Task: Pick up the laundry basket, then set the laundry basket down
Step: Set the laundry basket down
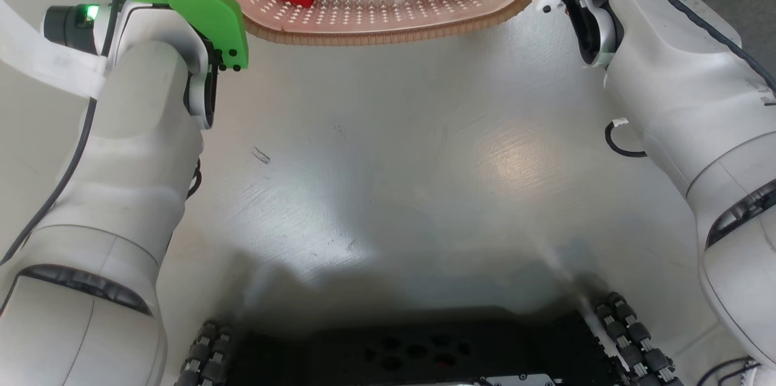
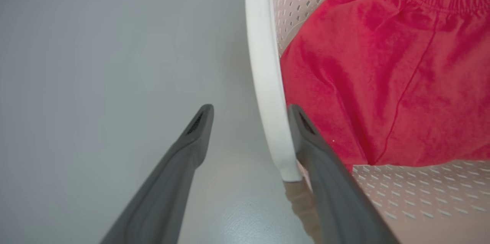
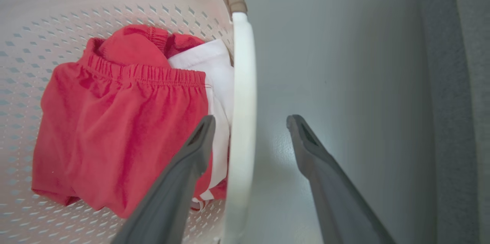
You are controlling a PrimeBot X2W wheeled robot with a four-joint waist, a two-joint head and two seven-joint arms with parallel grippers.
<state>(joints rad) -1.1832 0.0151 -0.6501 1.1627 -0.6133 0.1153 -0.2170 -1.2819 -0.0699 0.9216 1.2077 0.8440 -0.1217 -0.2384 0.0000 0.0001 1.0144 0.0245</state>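
Nearest, the left forearm [image 1: 133, 149] and right forearm [image 1: 679, 71] reach forward over the pale floor [image 1: 394, 162], their wrists flanking the laundry basket [image 1: 388, 13], which is ahead of the robot between them. The left end effector [image 2: 250, 117] is spread astride one white handle [image 2: 264, 64]; the right end effector [image 3: 250, 125], likewise spread, straddles the opposite handle [image 3: 243, 83], one finger [image 3: 183, 175] inside beside the red shorts [image 3: 126, 121].

Laundry basket [image 1: 388, 25] lies ahead of the robot, between its two arms. Left gripper [image 2: 250, 112] straddles one side handle [image 2: 264, 64]: one finger outside over the floor [image 2: 95, 83], the other on the basket's inner side, by the clothes [image 2: 383, 83]. Right gripper [image 3: 250, 119] straddles the opposite handle [image 3: 243, 83] likewise, clothes beyond its inner finger.
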